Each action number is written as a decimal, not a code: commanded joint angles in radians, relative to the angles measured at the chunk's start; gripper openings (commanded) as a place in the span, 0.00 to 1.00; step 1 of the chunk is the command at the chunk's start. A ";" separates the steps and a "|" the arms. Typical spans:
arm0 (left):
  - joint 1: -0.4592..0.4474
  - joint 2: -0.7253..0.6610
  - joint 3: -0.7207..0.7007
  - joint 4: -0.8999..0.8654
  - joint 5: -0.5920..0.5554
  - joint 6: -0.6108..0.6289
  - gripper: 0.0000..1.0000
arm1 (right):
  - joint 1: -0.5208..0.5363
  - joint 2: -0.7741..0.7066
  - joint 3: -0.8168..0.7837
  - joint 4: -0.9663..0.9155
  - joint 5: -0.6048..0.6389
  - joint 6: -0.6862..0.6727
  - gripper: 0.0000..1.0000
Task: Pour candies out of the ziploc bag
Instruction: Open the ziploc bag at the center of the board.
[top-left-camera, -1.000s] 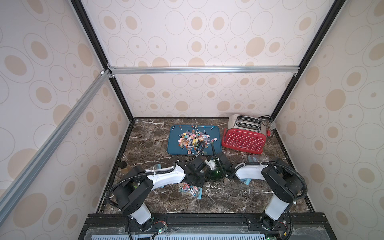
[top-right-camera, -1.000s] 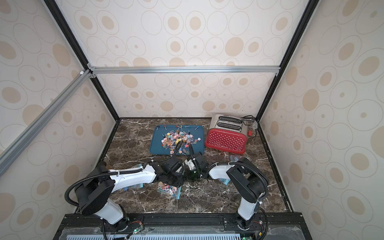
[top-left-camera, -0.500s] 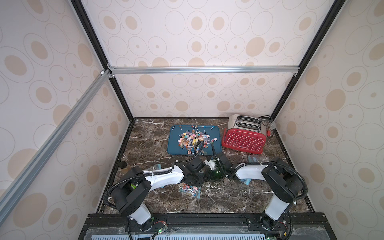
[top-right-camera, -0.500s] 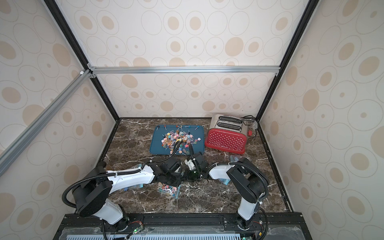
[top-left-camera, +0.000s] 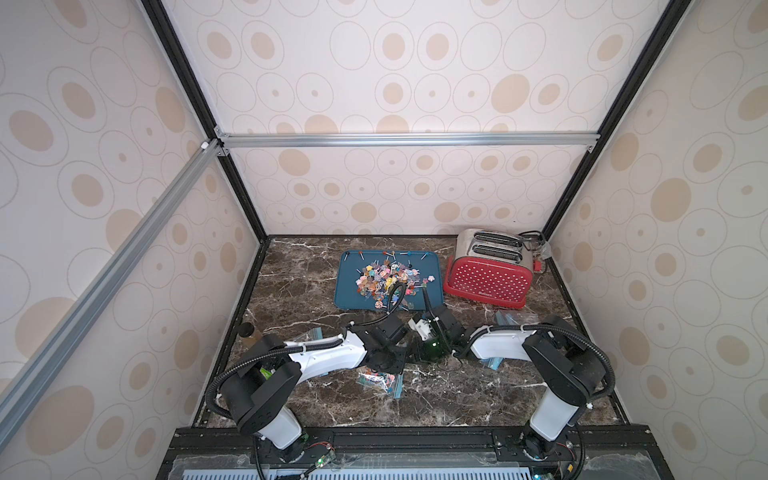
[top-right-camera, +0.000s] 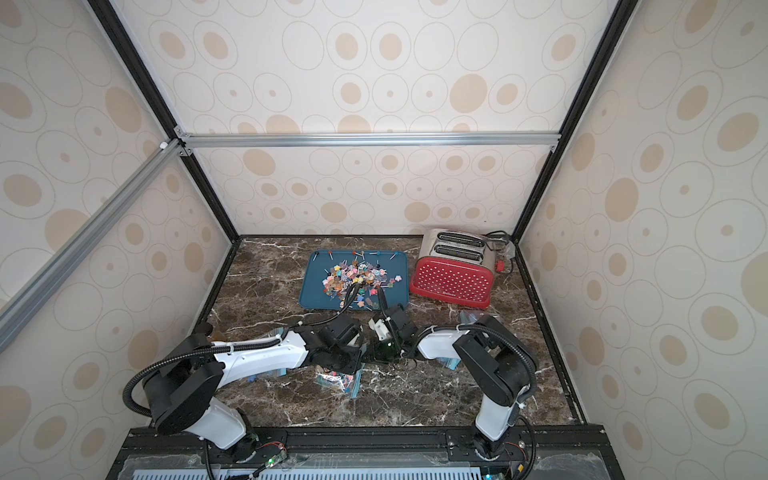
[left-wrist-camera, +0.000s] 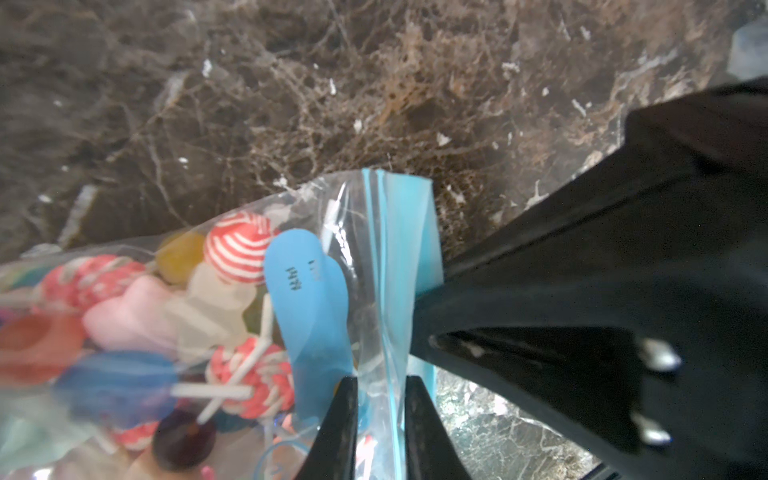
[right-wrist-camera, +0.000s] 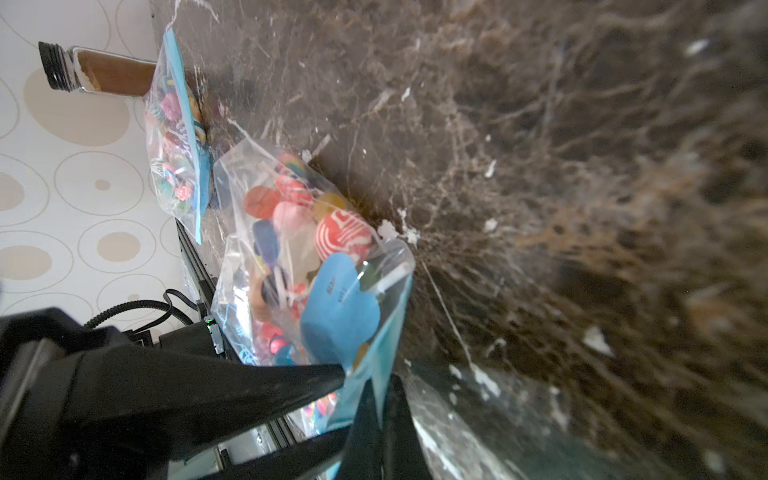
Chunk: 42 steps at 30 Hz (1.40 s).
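A clear ziploc bag (top-left-camera: 379, 380) (top-right-camera: 338, 380) with a blue zip strip lies near the table's front middle, partly under my two wrists. It holds candies (left-wrist-camera: 241, 249): striped, pink, blue and orange lollipops on white sticks. My left gripper (left-wrist-camera: 381, 380) is closing on the clear plastic beside the blue strip (left-wrist-camera: 399, 232). My right gripper (right-wrist-camera: 379, 388) is shut on the blue zip edge of the same bag (right-wrist-camera: 291, 232), and the left fingers (right-wrist-camera: 270, 390) come in right beside it. A heap of loose candies (top-left-camera: 384, 280) lies on the blue tray (top-left-camera: 347, 293).
A red toaster (top-left-camera: 486, 280) stands right of the tray by the back wall. Another filled bag (right-wrist-camera: 174, 137) and a dark-capped jar (right-wrist-camera: 99, 75) lie near the left wall. Flat bags (top-left-camera: 511, 318) lie under and behind the right arm.
My left jaws have narrowed onto the bag's mouth and the left wrist has shifted slightly toward the front. The right arm has stayed still, shut on the zip edge.
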<state>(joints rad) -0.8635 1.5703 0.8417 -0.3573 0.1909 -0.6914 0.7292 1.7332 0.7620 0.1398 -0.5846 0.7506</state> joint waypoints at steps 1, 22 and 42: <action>0.012 0.006 -0.013 0.012 0.019 -0.023 0.22 | 0.016 0.000 0.004 -0.003 -0.012 -0.008 0.00; 0.012 0.034 -0.020 0.021 -0.007 -0.048 0.00 | 0.020 -0.012 -0.011 0.001 -0.008 -0.002 0.00; -0.028 -0.057 -0.047 0.073 -0.232 -0.363 0.00 | 0.114 -0.041 0.035 -0.234 0.344 0.089 0.00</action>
<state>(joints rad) -0.8883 1.5387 0.7944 -0.3000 0.0959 -0.9600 0.8303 1.6909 0.8040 0.0296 -0.3222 0.8032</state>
